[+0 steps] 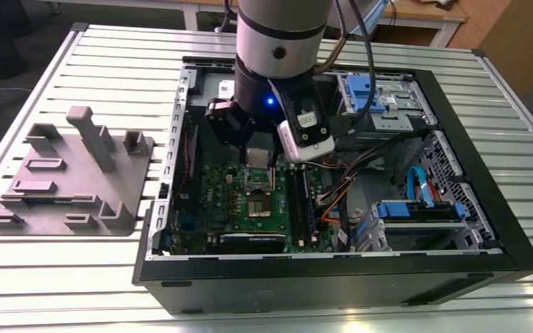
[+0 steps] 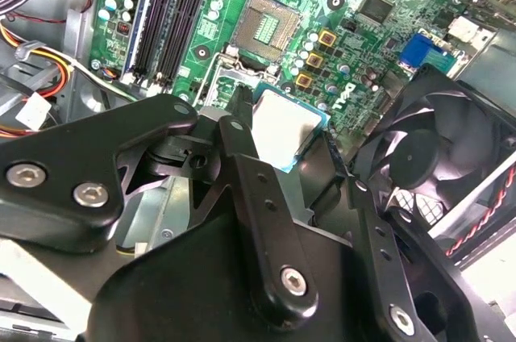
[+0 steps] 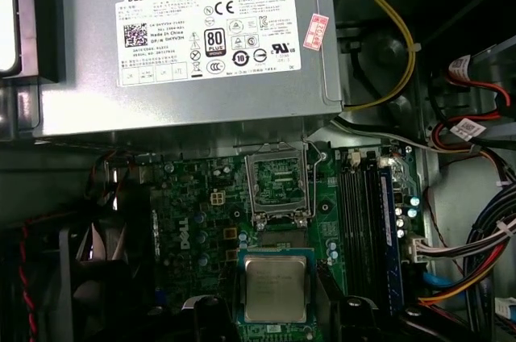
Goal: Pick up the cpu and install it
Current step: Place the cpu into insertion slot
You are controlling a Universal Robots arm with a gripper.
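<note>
Nearest the lens in both wrist views, the cpu [image 2: 284, 126] is clamped flat between the part-open fingers [image 2: 242, 156] of the end effector [image 2: 286, 139]. It is gripped by its edges, presumably so that its underside is kept untouched and level for seating. It is judged to be held clear of the motherboard [image 3: 201, 221], close to the open socket [image 3: 278, 179] and not yet in it. The chip's metal top and the socket frame are given almost square-on in the first wrist view, with the grey power supply [image 3: 185, 92] beyond them. In the second wrist view, the finger linkages are seen obliquely, with a black fan [image 2: 419, 156] alongside. In the exterior view, the arm [image 1: 280, 35] is seen reaching down into the open case [image 1: 341, 277], and the end effector is placed near twelve o'clock on the board. Farther off, at nine o'clock from the case, a grey fixture plate [image 1: 63, 187] is seen lying on the slatted worktop [image 1: 53, 277].
</note>
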